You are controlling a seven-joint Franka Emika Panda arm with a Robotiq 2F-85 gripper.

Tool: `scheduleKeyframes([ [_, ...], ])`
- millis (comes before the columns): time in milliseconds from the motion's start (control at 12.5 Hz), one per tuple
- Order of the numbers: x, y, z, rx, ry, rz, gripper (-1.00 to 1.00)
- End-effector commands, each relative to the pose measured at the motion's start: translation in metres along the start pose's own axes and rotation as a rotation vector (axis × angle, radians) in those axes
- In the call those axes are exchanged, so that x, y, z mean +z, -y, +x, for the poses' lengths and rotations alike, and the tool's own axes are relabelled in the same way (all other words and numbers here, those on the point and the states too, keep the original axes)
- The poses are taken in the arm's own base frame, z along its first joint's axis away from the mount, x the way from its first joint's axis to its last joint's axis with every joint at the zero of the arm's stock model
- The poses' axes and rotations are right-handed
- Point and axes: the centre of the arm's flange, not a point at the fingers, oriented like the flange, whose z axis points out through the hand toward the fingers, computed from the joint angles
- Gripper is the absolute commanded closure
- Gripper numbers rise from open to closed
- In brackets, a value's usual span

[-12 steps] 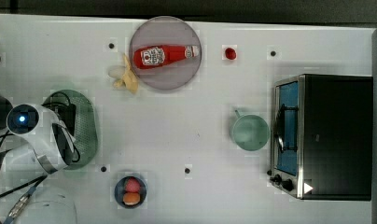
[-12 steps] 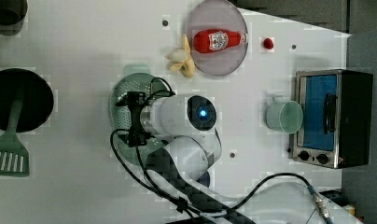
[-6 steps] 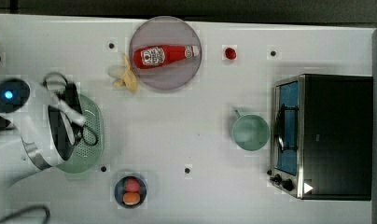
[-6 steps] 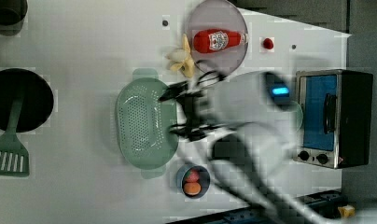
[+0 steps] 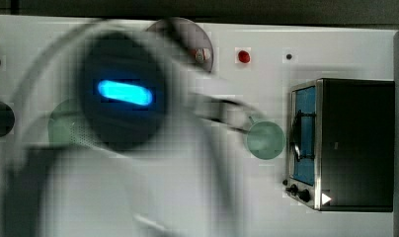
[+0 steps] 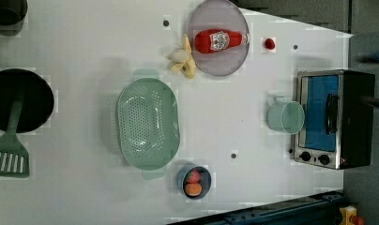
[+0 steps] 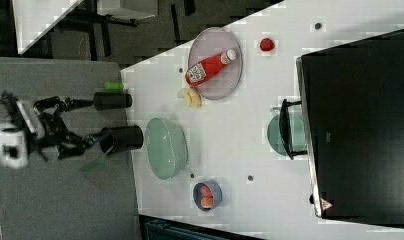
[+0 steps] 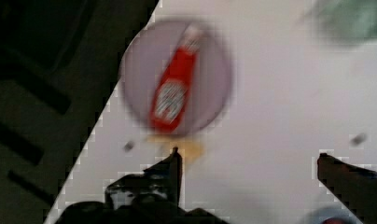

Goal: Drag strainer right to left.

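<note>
Strainer (image 6: 147,123) is sitting free on the white table (image 6: 84,47), mouth up, left of centre in the left view. The dark pan (image 6: 19,101) with the green spatula (image 6: 8,154) is lying well to the left view's left, and the mug (image 6: 286,117) and toaster oven (image 6: 335,119) are sitting well to the left view's right. Just past one end we are seeing a banana peel (image 6: 183,63) beside the grey plate (image 6: 218,18) holding the ketchup bottle (image 6: 220,40). Just past the other end a small bowl of fruit (image 6: 194,182) is standing.

We are reading the long axis of the oval as running up and down in the left view, one tab handle pointing toward the banana peel, the other toward the fruit bowl. That is crosswise to the drag direction.

Gripper (image 8: 247,161) is spread wide and holding nothing in the wrist view, hanging over the table with the plate ahead, apart from the strainer. In the right view the arm (image 7: 20,140) is off the table edge.

We are judging the drag as done, or nearly. The strainer is already lying on the left side and nothing is touching it. If it needs to go further, the next move is calling for bringing the fingers (image 8: 170,168) down over a long rim and pulling toward the left view's left, stopping short of the pan.
</note>
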Motion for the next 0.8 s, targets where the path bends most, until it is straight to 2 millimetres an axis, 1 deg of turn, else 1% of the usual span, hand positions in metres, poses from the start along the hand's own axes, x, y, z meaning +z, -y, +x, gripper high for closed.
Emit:
scheduleKeyframes([
  [80,0.036,-0.058,0.059,-0.205,0.057,-0.169,-1.0],
  [160,0.03,-0.074,0.072,-0.196,0.074,-0.161,-1.0],
  [240,0.027,-0.083,0.079,-0.182,0.082,-0.15,-1.0],
  [320,0.027,-0.088,0.083,-0.175,0.088,-0.151,-1.0],
  [400,0.029,-0.089,0.083,-0.174,0.092,-0.155,-1.0],
  [800,0.047,-0.08,0.077,-0.181,0.094,-0.196,-1.0],
])
